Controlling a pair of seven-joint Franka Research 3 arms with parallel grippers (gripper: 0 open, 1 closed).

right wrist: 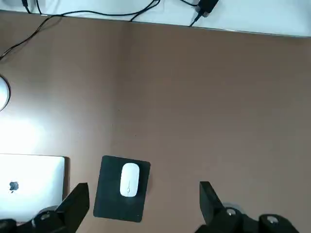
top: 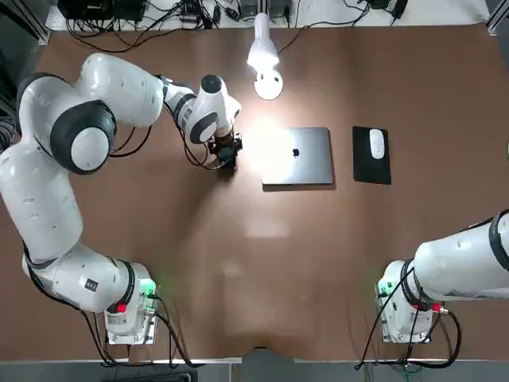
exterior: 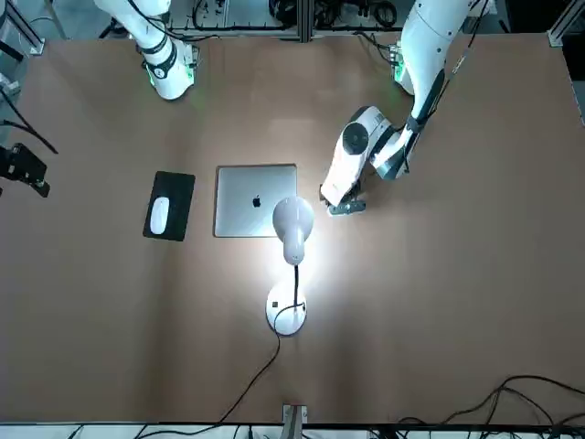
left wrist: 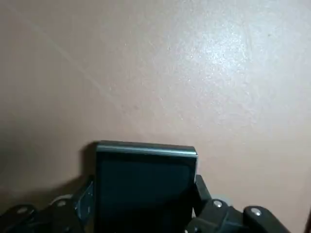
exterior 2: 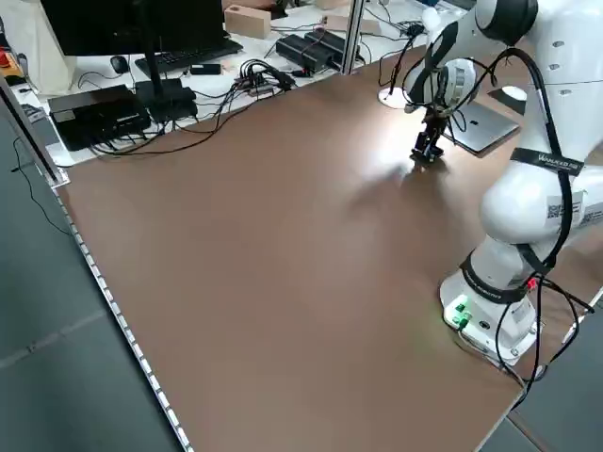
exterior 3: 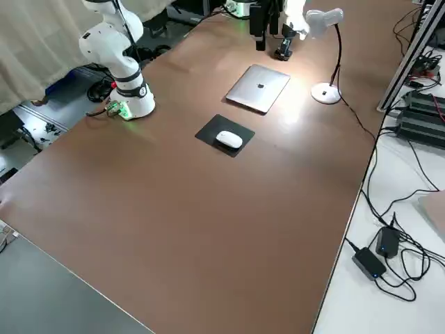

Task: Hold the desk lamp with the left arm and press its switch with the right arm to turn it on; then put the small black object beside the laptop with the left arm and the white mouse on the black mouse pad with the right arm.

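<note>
Carrying the small glossy black phone-like object (left wrist: 145, 187) pinched between its two fingers, the left gripper (top: 228, 151) hangs low over the bare brown table (top: 238, 270) in the centre-left of the top view, just left of the flat grey metal laptop (top: 298, 156) and not touching it. The white desk lamp with the cone head (top: 265, 56) stands at the top centre of that view, already lit and throwing a bright patch over the laptop's near corner, so the switch step looks done. The small white oval mouse (top: 377, 143) already lies on the thin matte black mouse pad (top: 371, 165), right of the laptop. The right gripper (right wrist: 141, 204) stands with fingers spread wide and empty, pulled back toward its base at the lower right of the top view; its wrist view looks out at the mouse and pad from well apart.

The step in hand, as I judge it, is setting the black object beside the laptop. The next move calls for lowering it until it rests flat on the table close by the laptop's left edge, then spreading the fingers and lifting clear without dragging it
</note>
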